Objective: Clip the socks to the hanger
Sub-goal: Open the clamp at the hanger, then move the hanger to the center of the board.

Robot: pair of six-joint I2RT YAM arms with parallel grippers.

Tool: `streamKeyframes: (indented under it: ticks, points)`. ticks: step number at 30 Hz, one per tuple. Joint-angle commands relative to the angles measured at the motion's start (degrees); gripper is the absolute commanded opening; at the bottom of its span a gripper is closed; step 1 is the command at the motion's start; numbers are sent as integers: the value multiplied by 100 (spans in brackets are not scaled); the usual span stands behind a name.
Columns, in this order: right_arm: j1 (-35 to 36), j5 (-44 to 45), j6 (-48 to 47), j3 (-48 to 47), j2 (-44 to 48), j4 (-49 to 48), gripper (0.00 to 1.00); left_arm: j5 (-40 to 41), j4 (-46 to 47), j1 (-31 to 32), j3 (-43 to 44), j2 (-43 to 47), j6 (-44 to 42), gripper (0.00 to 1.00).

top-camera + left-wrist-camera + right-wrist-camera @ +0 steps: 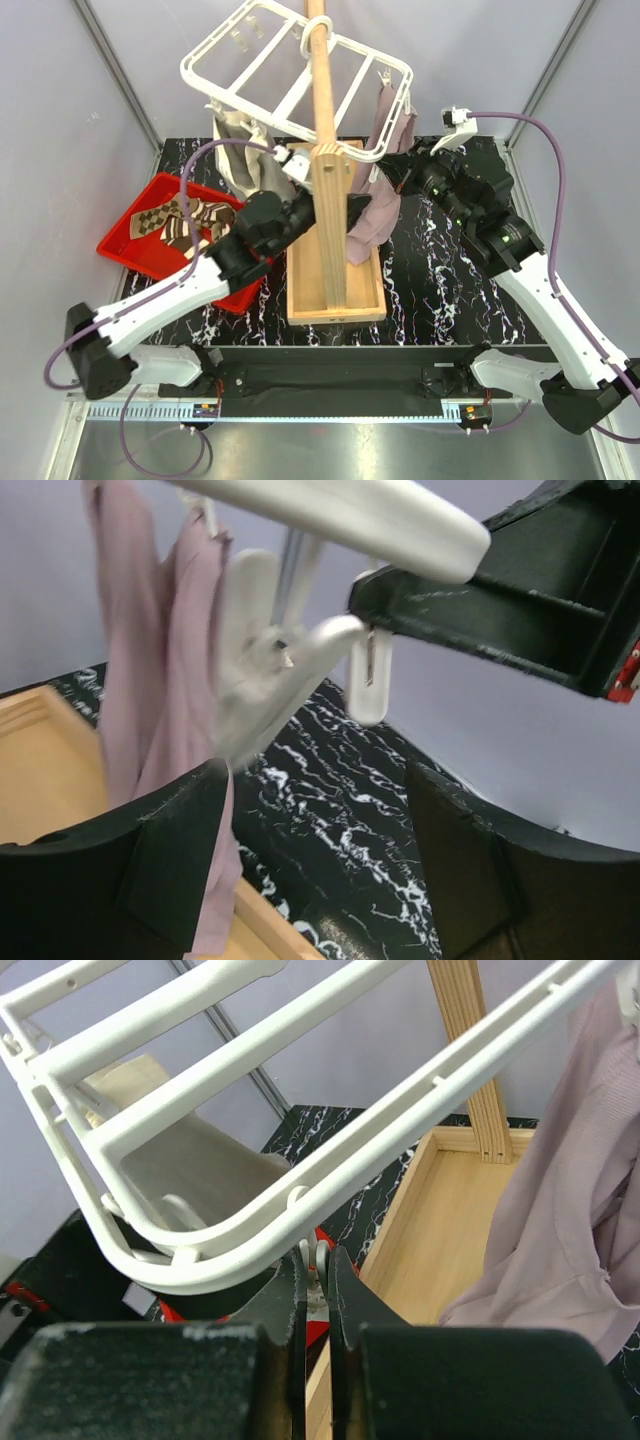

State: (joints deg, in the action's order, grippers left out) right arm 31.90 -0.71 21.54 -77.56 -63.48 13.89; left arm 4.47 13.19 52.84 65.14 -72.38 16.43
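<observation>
R claw (317, 1295) clenched on peg (316, 1256) under hanger (420, 1100) rail; L claw (320, 820) released, nearer mauve sock (140, 680) dangling vertical, I reckon.

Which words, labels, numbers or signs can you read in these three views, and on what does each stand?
None can be read in any view.
Pale strip at the near table edge: tick marks only, no legible numbers.
Orange tags by the arm bases: too small to read.
Hanger, socks, red tray: no print visible.
</observation>
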Motion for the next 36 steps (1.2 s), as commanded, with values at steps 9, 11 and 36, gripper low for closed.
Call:
streamKeyframes:
  ticks: [9,11,36]
  points:
    - [18,273,-264,39,-15,70,0,1522,-2822,-397,-511,1990,774,73]
    - [27,221,-273,39,-6,53,0,1679,-2822,-441,-652,2070,897,73]
    - [18,-201,-291,232,-138,123,0,1645,-4115,893,-2744,1632,4158,0]
